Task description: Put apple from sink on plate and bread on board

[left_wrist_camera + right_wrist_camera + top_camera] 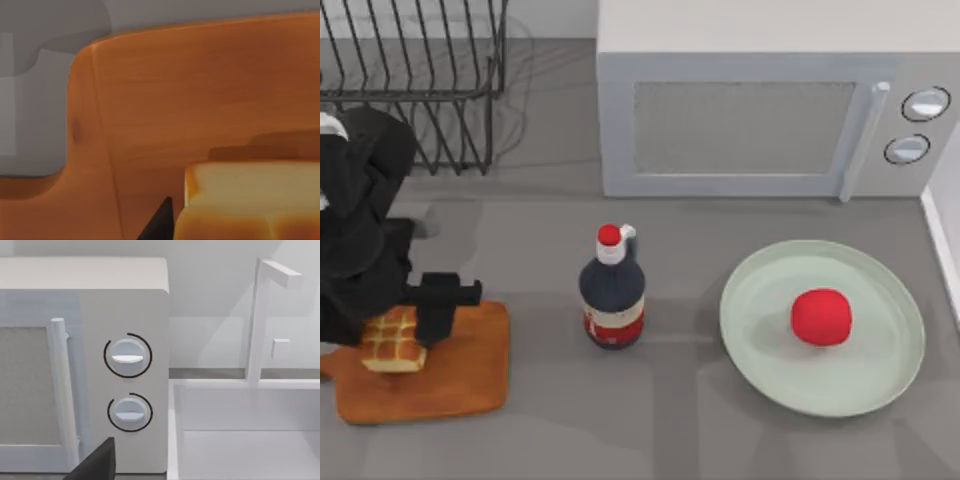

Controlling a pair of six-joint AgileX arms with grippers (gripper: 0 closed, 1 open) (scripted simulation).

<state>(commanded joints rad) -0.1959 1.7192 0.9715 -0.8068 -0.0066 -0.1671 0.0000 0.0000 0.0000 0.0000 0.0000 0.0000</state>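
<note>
One left claw [420, 322] at bread [393, 340], on board [460, 375]

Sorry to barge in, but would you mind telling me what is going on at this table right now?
The left gripper is over the bread, which sits on the board at the table's left. The apple lies on the plate at the right. A bottle stands between them, before the microwave.

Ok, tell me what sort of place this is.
Most likely a kitchen counter, rendered in simulation: a microwave stands at the back, a wire dish rack beside it, and a sink with a faucet lies past the microwave.
</note>
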